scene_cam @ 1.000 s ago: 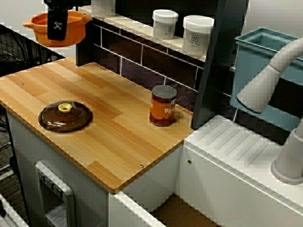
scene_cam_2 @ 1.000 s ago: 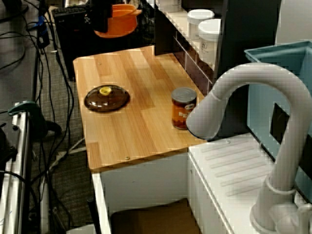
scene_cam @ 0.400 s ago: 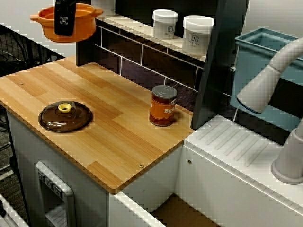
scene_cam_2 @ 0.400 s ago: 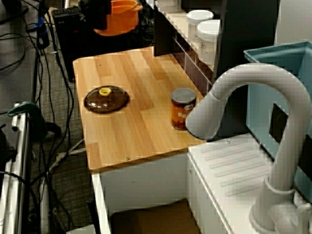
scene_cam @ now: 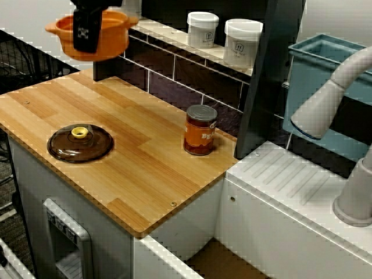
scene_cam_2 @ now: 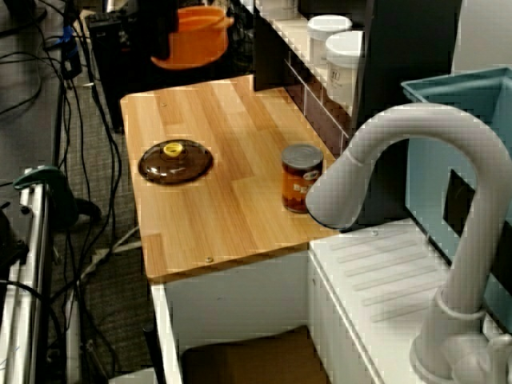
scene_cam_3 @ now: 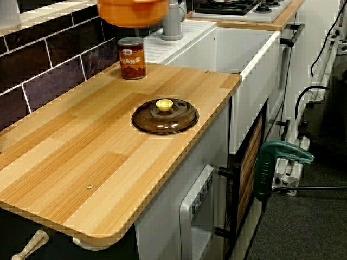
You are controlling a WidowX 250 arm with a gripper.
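My black gripper (scene_cam: pixel 86 39) is shut on the near rim of an orange pot (scene_cam: pixel 107 40), which hangs in the air above the back left corner of the wooden counter (scene_cam: pixel 145 168). From the sink side, the gripper (scene_cam_2: pixel 164 30) and pot (scene_cam_2: pixel 196 44) hover past the counter's far end. Looking along the counter, only the pot's underside (scene_cam_3: pixel 133 12) shows at the top edge. A brown glass lid with a yellow knob (scene_cam: pixel 80 143) lies flat on the counter below and in front of the pot. A can of beans (scene_cam: pixel 200 129) stands upright near the tiled wall.
Two white jars (scene_cam: pixel 202 29) (scene_cam: pixel 242 42) stand on the shelf above the dark tiles. A dark upright post (scene_cam: pixel 264 75) separates the counter from the white drainboard (scene_cam: pixel 290 180). A grey faucet (scene_cam: pixel 328 102) and a blue bin (scene_cam: pixel 325 81) are at the right. Cables (scene_cam_2: pixel 80 160) cover the floor.
The gripper has carried the orange pot to the right, first a little up and then down, bringing it closer over the counter's back left corner. The lid and can have stayed put.
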